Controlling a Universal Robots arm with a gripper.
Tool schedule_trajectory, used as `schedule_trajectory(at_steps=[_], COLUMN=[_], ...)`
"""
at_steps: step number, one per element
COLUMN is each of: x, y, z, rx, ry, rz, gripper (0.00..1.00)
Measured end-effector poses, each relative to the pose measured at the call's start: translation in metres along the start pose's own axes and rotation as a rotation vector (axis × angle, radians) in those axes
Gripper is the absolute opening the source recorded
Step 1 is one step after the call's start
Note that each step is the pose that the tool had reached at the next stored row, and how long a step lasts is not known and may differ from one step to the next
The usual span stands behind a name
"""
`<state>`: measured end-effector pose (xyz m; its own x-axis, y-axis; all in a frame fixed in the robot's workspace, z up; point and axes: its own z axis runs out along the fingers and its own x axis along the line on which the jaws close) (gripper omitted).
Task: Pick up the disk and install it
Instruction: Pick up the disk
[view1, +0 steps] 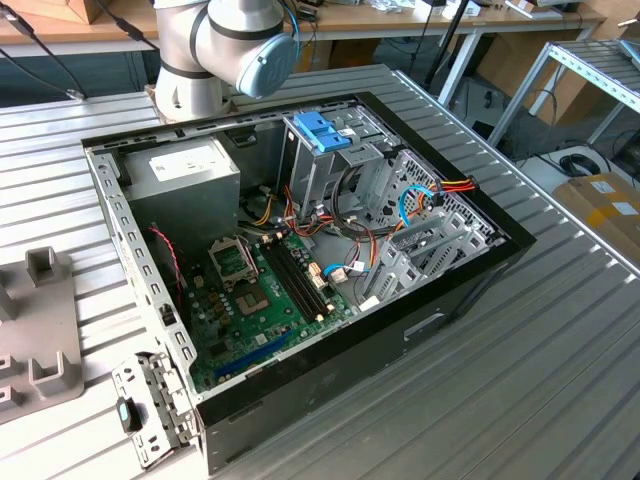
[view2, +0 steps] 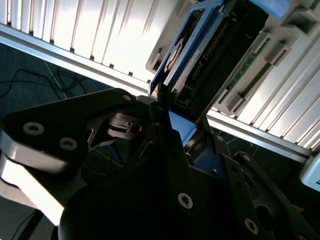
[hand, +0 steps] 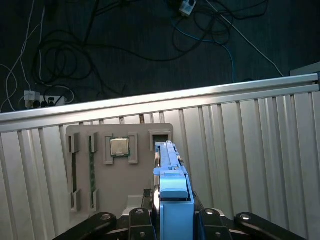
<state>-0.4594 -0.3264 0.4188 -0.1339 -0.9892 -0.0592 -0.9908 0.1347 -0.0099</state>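
Jaws are seen closed on the disk (hand: 173, 197), held upright between them, above the grey tray (hand: 125, 182) near the counter (hand: 250, 150) edge.

Disk (hand: 174, 197): bright blue frame, dark side. My hand (view2: 185, 122): black. Desk (view1: 560, 380): ribbed silver-grey slats. Tray (hand: 120, 195): beige. Case (view1: 470, 290): black outside, grey metal inside. Motherboard (view1: 250, 320): green. Latch (view1: 322, 130): blue. Cables (view1: 445, 188): red, orange, blue. Power supply (view1: 185, 170): grey, white label.

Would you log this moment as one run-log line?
phase: pickup | gripper: astride disk, by grey holder | grip: unclear | computer case: open
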Motion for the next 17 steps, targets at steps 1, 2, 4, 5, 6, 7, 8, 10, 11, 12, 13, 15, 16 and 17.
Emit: schedule_trajectory(at_steps=[1,2,4,5,6,7,8,10,11,12,13,15,16,17], x=[-0.0001,-0.0001,-0.0001,-0.0002,-0.0002,-0.0002,-0.0003,-0.0003,-0.0004,-0.0004,-0.0005,-0.0005,-0.0006,-0.0006], y=[0.0000,0.0000,0.0000,0.0000,0.0000,0.0000,0.0000,0.0000,0.0000,-0.0001,-0.0001,-0.0001,-0.0001,-0.0001], z=[-0.0005,-0.0010,-0.0022,-0.0030,-0.0035,-0.0039,-0.0045,-0.0056,-0.0061,-0.0069,-0.0074,-0.0090,-0.0096,-0.0101], rx=[0.0000,0.0000,0.0000,0.0000,0.0000,0.0000,0.0000,0.0000,0.0000,0.0000,0.0000,0.0000,0.0001,0.0000], ry=[0.0000,0.0000,0.0000,0.0000,0.0000,0.0000,0.0000,0.0000,0.0000,0.0000,0.0000,0.0000,-0.0001,0.0000], rz=[0.000,0.000,0.000,0.000,0.000,0.000,0.000,0.000,0.000,0.000,0.000,0.000,0.000,0.000], gripper=[0.37,0.37,0.37,0.37,0.37,0.37,0.37,0.37,0.37,0.37,0.37,0.37,0.37,0.37])
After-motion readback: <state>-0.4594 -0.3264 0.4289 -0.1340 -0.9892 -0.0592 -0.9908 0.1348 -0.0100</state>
